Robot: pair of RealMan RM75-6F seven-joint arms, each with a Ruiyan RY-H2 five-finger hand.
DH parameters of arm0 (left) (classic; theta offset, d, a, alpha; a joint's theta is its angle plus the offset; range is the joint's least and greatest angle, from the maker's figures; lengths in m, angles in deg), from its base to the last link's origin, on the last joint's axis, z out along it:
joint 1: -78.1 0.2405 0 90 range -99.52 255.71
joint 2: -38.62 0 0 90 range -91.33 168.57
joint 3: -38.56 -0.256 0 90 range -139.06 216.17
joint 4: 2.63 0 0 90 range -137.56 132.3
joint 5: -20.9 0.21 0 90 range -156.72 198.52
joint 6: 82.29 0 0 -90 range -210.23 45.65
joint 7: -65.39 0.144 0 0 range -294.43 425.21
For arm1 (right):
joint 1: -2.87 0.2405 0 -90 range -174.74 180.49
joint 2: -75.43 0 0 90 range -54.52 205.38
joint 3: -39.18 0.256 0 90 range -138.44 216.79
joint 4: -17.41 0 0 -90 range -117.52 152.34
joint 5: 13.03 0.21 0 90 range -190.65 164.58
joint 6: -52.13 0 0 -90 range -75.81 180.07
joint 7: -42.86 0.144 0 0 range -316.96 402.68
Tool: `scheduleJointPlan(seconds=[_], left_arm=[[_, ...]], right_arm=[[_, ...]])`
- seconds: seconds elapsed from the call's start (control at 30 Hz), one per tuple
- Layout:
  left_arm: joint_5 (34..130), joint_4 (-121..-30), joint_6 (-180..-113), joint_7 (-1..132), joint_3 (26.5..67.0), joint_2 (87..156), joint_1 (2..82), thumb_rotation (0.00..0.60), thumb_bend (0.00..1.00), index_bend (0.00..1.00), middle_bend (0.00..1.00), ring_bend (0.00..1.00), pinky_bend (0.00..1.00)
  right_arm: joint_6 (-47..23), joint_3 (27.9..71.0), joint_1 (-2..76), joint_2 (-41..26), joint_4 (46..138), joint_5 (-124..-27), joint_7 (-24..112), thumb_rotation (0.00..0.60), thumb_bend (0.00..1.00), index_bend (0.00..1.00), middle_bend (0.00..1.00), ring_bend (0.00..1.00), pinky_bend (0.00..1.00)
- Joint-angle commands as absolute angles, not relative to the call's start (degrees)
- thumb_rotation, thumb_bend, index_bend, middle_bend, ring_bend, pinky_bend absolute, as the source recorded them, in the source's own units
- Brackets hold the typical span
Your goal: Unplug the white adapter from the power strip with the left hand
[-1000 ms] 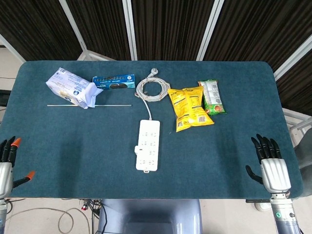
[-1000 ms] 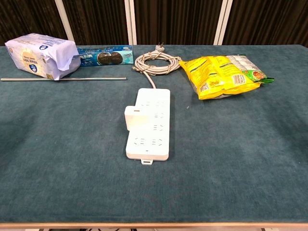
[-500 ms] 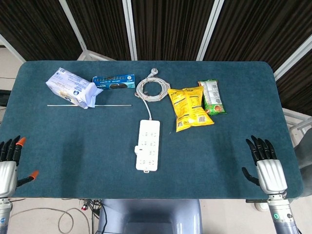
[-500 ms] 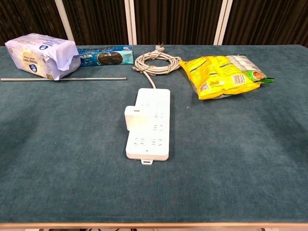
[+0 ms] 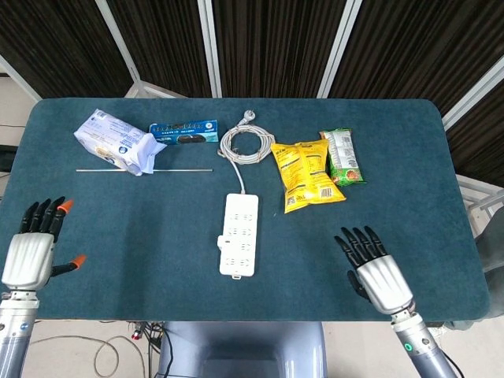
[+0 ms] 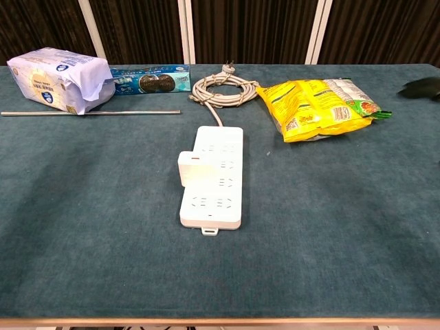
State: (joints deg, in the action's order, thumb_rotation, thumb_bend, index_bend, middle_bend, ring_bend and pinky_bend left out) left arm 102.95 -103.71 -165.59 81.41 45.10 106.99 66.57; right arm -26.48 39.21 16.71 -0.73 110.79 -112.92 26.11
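Observation:
A white power strip (image 5: 239,244) lies lengthwise in the middle of the table, its cord running back to a coil (image 5: 246,143). A small white adapter (image 5: 223,241) sits on the strip's left side; in the chest view the adapter (image 6: 190,168) stands up from the strip (image 6: 214,180). My left hand (image 5: 33,246) hovers over the table's front left, far left of the adapter, fingers spread and holding nothing. My right hand (image 5: 373,270) is at the front right, also spread and empty. A dark tip (image 6: 421,87) shows at the chest view's right edge.
At the back left lie a tissue pack (image 5: 118,141), a blue biscuit box (image 5: 184,131) and a thin metal rod (image 5: 144,169). A yellow snack bag (image 5: 307,174) and a green snack pack (image 5: 341,156) lie right of the cord coil.
Both hands have come in over the table. The left hand rose and moved right; the right hand moved left toward the strip. The strip and adapter have not moved.

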Motion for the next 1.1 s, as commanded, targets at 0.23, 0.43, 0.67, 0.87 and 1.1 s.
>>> scheduleJointPlan(seconds=[0.23, 0.43, 0.67, 0.87, 1.1], left_arm=[[97.7, -112.4, -155.9, 88.8, 52.1, 105.8, 56.9, 0.6, 0.01, 0.15, 0.08, 0.0, 0.0], [92.0, -113.7, -151.4, 94.4, 54.6, 107.3, 51.5, 0.6, 0.01, 0.15, 0.08, 0.0, 0.0], [88.0, -114.0, -149.1, 97.8, 55.3, 109.8, 47.6, 0.6, 0.01, 0.15, 0.09, 0.0, 0.0], [85.9, -113.8, -149.1, 100.3, 54.7, 111.9, 45.4, 0.6, 0.01, 0.15, 0.09, 0.0, 0.0], [84.7, -113.8, -149.1, 102.4, 53.8, 113.2, 43.4, 0.6, 0.01, 0.15, 0.1, 0.0, 0.0]], right_arm=[[-17.5, 36.7, 20.4, -6.5, 115.2, -114.5, 17.0, 0.6, 0.6, 0.0, 0.0, 0.0, 0.0], [-14.6, 36.6, 21.6, -10.0, 116.2, -113.9, 13.7, 0.6, 0.6, 0.0, 0.03, 0.02, 0.04], [-11.5, 36.7, 23.4, -13.4, 115.8, -113.4, 12.5, 0.6, 0.6, 0.03, 0.07, 0.05, 0.06], [-8.2, 37.6, 25.5, -15.8, 114.0, -111.0, 13.7, 0.6, 0.6, 0.04, 0.07, 0.06, 0.06], [-6.0, 38.4, 27.5, -17.8, 111.6, -109.1, 15.6, 0.6, 0.6, 0.05, 0.08, 0.06, 0.07]])
